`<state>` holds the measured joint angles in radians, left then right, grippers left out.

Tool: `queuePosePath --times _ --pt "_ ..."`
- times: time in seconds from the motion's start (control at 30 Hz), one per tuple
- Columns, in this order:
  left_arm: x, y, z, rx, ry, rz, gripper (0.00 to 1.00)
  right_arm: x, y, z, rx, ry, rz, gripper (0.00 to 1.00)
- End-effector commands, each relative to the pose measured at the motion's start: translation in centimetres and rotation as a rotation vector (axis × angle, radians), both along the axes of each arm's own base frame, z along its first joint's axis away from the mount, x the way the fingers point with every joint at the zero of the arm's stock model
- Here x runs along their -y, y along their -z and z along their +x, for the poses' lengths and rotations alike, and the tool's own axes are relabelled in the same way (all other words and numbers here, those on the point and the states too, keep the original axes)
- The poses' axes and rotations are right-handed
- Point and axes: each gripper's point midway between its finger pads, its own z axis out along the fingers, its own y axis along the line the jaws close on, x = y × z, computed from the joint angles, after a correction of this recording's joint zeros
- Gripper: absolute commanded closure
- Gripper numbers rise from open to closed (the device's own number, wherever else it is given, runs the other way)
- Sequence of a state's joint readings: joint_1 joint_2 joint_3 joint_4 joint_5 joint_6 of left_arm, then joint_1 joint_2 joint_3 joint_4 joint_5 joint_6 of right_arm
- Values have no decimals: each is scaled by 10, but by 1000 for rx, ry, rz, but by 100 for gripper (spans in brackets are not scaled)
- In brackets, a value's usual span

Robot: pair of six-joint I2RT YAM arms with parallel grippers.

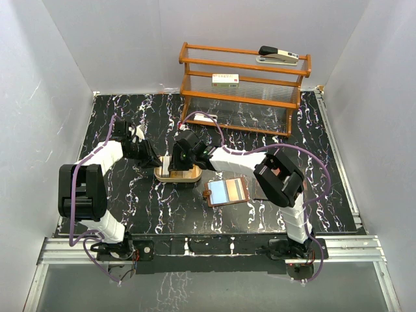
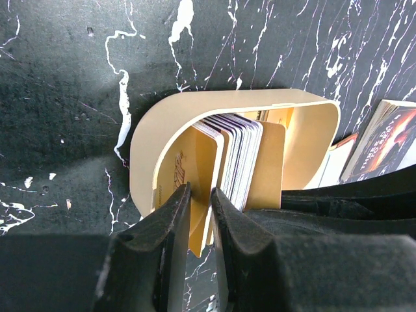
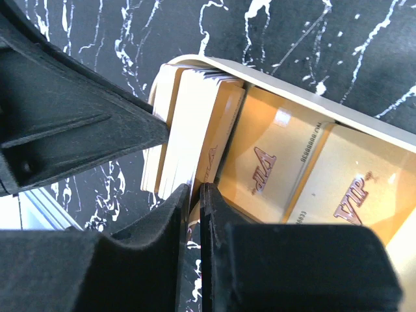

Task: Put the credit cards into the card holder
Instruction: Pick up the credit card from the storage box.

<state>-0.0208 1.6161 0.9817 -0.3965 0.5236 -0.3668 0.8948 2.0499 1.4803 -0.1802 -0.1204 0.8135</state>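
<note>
Tan tray (image 2: 312,130) holds upright credit cards (image 2: 240,156); left jaws and right jaws each pinch one.

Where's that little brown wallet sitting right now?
In the top view, the open card holder lies flat near the table's middle, just right of the tan tray and slightly nearer the front edge.

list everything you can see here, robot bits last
cards: several, gold and pale, standing in tray
tray: one, tan, table centre
wallet: one, brown, open, right of tray
booklet: one, dark, right of wallet
rack: one, wooden, table back
stapler: one, black, atop rack
box: one, white, rack shelf
table: one, black marbled
left gripper: black, pinching a gold card
right gripper: black, closed on a card edge
</note>
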Motion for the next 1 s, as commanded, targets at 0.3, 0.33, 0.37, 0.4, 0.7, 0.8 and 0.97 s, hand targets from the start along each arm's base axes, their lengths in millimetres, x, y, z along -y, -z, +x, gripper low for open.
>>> queuePosePath --times 0.3,0.33,0.37,0.4,0.7,0.8,0.97 --pt "-15 4 -4 -22 -31 89 81 28 -58 12 153 85 -40 94" --pt "-17 3 -4 -20 -36 97 80 31 -60 13 161 88 -45 97" --pt "-19 3 -3 -19 -45 108 79 33 -63 12 168 88 -50 99" --pt "-20 0 -2 -12 -53 115 77 36 -64 12 176 91 -57 100" --pt "-20 -60 19 151 -77 105 70 75 -93 5 293 82 -102 100" --pt "-9 -72 17 173 -44 42 70 97 -96 -2 311 73 -135 100" --pt "11 -75 5 166 5 -12 70 135 -85 -20 270 52 -163 100"
